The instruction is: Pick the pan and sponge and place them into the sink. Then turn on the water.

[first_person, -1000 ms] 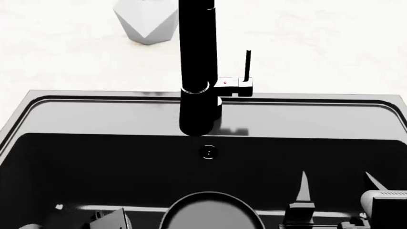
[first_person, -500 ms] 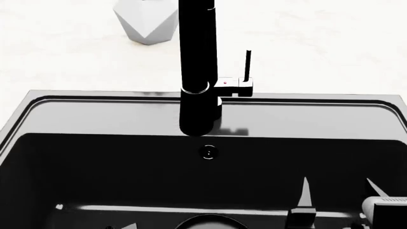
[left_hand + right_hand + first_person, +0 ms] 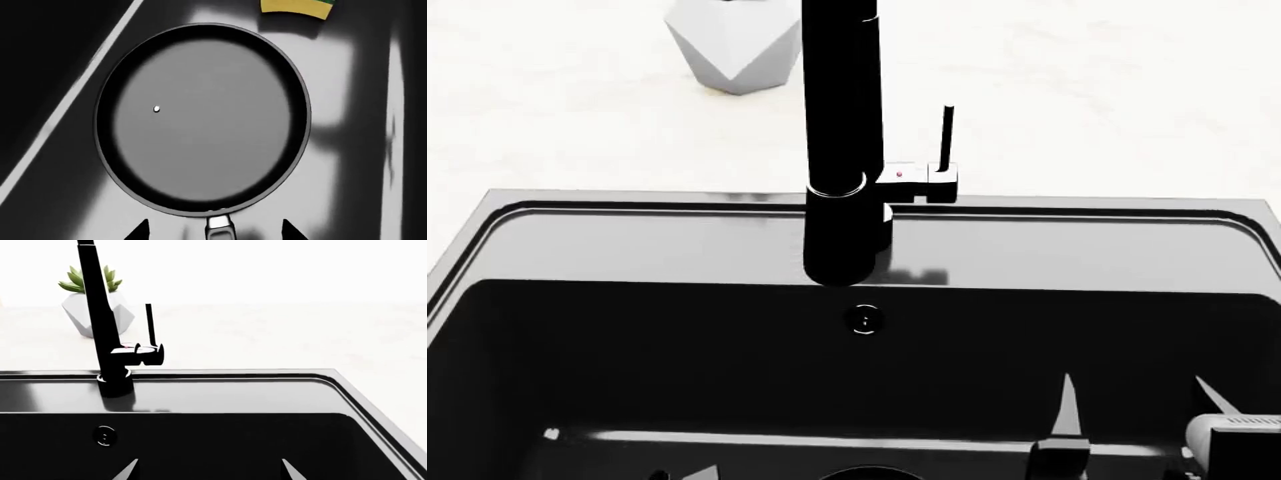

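The black pan [image 3: 203, 120] lies flat on a glossy dark floor that looks like the bottom of the sink [image 3: 627, 210]. Its short handle points between the fingertips of my left gripper [image 3: 215, 231], which stands open and wide on either side without touching it. The green and yellow sponge [image 3: 297, 7] lies just beyond the pan's far rim. My right gripper [image 3: 208, 471] is open and empty over the basin's right half, facing the black faucet [image 3: 103, 330]. No water runs from the spout [image 3: 841, 250].
The thin lever [image 3: 945, 130] stands upright beside the faucet's red dot. A small overflow hole [image 3: 865, 319] sits in the back wall. A white faceted planter [image 3: 734, 40] stands on the pale counter behind the sink.
In the head view the pan and left gripper have sunk almost out of the bottom edge. The right gripper's fingers have dropped slightly.
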